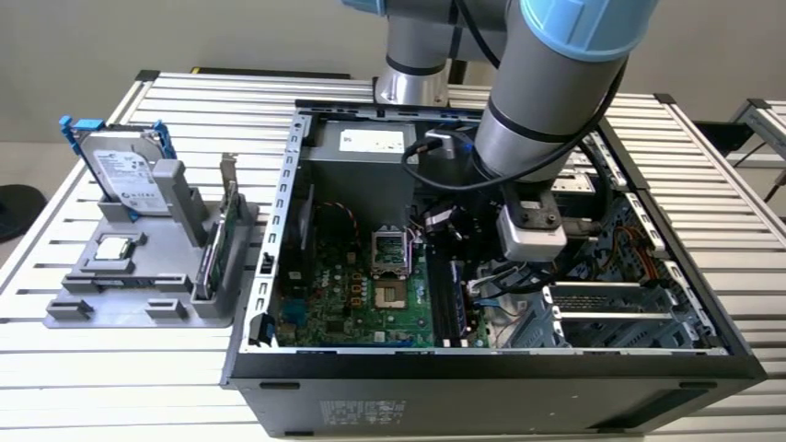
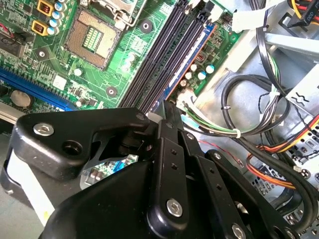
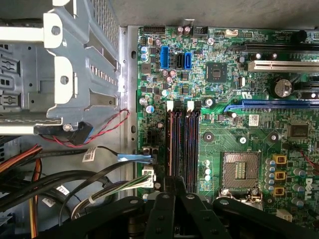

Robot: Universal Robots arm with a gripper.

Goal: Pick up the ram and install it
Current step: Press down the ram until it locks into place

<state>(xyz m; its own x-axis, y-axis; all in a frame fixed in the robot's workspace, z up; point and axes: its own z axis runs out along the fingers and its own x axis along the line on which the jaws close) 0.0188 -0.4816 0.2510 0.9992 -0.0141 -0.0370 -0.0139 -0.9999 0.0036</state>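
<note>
Surface [image 1: 724,184]: slatted aluminium profile top, ribs running across from the exterior view's left to right. Two things sit directly on it. Open black computer case [image 1: 491,387], lying on its side with the interior facing up, takes the middle and the exterior view's right. Grey parts holder [image 1: 123,304] sits flat just beside the case on the exterior view's left, close to its wall; can't tell if they touch. Holder carries a silver hard drive [image 1: 123,175] standing upright in a blue bracket, a small square processor chip [image 1: 114,247] lying flat, and a green expansion card standing on edge in a slot nearest the case.
</note>
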